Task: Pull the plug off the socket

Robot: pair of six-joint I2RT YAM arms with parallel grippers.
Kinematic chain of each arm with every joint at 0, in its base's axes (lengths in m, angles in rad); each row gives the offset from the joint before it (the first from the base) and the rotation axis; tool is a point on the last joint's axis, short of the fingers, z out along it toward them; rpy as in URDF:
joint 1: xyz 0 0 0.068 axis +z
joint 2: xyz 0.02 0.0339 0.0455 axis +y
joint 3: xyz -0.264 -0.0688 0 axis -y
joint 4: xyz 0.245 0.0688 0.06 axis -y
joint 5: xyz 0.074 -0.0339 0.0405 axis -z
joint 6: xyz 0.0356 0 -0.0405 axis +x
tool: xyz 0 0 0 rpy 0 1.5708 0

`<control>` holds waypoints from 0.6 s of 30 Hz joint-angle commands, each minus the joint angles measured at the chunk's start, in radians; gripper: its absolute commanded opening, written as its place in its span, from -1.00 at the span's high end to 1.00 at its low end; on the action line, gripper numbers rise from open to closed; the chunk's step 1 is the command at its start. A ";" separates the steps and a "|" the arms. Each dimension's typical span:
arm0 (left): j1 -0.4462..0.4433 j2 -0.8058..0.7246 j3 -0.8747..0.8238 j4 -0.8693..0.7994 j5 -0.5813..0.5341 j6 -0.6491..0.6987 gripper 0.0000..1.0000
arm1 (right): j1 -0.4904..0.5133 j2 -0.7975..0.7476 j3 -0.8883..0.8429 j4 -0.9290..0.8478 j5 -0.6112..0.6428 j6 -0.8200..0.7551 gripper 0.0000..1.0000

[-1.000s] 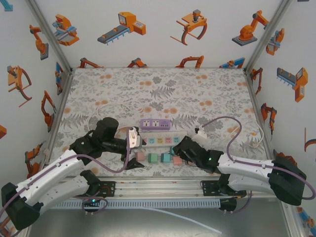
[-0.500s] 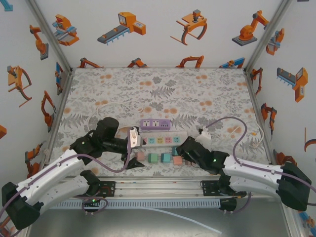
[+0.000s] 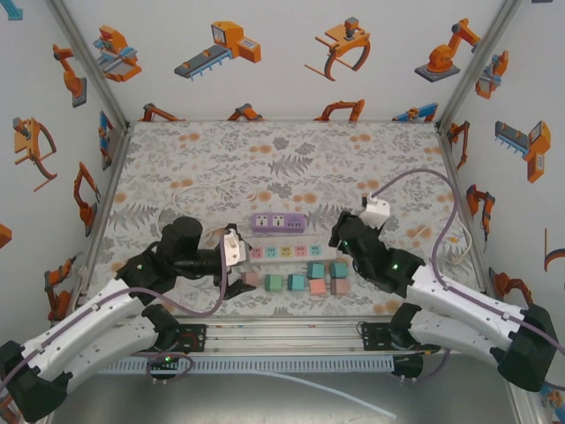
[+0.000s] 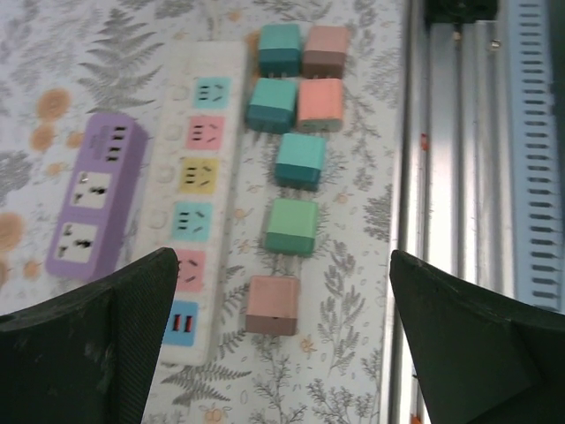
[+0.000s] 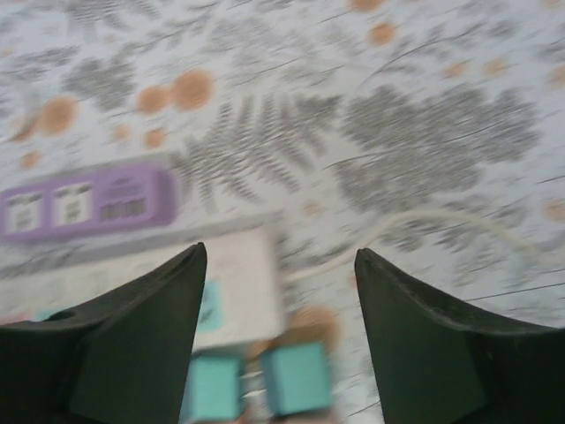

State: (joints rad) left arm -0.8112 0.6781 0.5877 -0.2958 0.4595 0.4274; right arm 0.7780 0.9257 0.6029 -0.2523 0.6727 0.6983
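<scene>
**PLUG OFF SOCKET: BACK THE R. GRIPPER OUT CLEAN**

**Top external.** The white socket strip (image 3: 282, 252) lies mid-table, just in front of the purple strip (image 3: 279, 222). No plug looks seated in it. The right gripper (image 3: 338, 235) is over the strip's right end. Two teal plugs (image 3: 315, 270) lie loose near it on the near side, not touching it. The left gripper (image 3: 237, 263) is at the strip's left end.

Judged: extraction done, step in hand is retreat. Procedure:
- Hold jaws apart.
- Lift straight up before swinging back.
- Avoid a low sweep over the loose plugs.

**Left wrist.** Jaws at full spread, gripping nothing. All coloured outlets on the white socket strip (image 4: 199, 190) are empty. The teal plugs (image 4: 280, 49) sit at the far end of the plug row, well apart from these jaws.

**Right wrist (blurred).** Jaws approx. half apart, gripping nothing. The strip's end (image 5: 243, 283) shows in the gap. The teal plugs (image 5: 296, 380) lie on the table under the gap, back from the tips. No contact, as far as the blur allows. The cord (image 5: 424, 221) runs off to the right, so keep clear of it on exit.
</scene>
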 commanded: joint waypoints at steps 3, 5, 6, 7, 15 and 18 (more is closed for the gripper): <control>-0.003 -0.078 -0.065 0.104 -0.391 -0.104 -0.94 | -0.209 0.062 0.016 0.123 0.019 -0.335 -0.49; 0.002 -0.088 -0.072 0.095 -0.539 -0.123 -0.94 | -0.278 0.094 0.011 0.175 -0.007 -0.400 -0.56; 0.010 -0.088 -0.075 0.091 -0.631 -0.133 -0.94 | -0.314 0.116 0.009 0.202 -0.026 -0.433 -0.58; 0.022 -0.086 -0.083 0.096 -0.701 -0.143 -0.94 | -0.341 0.138 0.008 0.225 -0.044 -0.460 -0.60; 0.366 -0.041 -0.168 0.256 -0.829 -0.399 -0.94 | -0.523 0.389 0.014 0.503 -0.123 -0.626 -0.73; 0.443 0.014 -0.224 0.369 -0.905 -0.462 -0.94 | -0.560 0.492 -0.023 0.687 -0.162 -0.690 -0.74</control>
State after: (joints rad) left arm -0.4145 0.6582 0.4080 -0.0624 -0.3328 0.0998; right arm 0.2443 1.3563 0.6010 0.2012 0.5621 0.1158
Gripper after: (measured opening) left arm 0.972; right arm 0.869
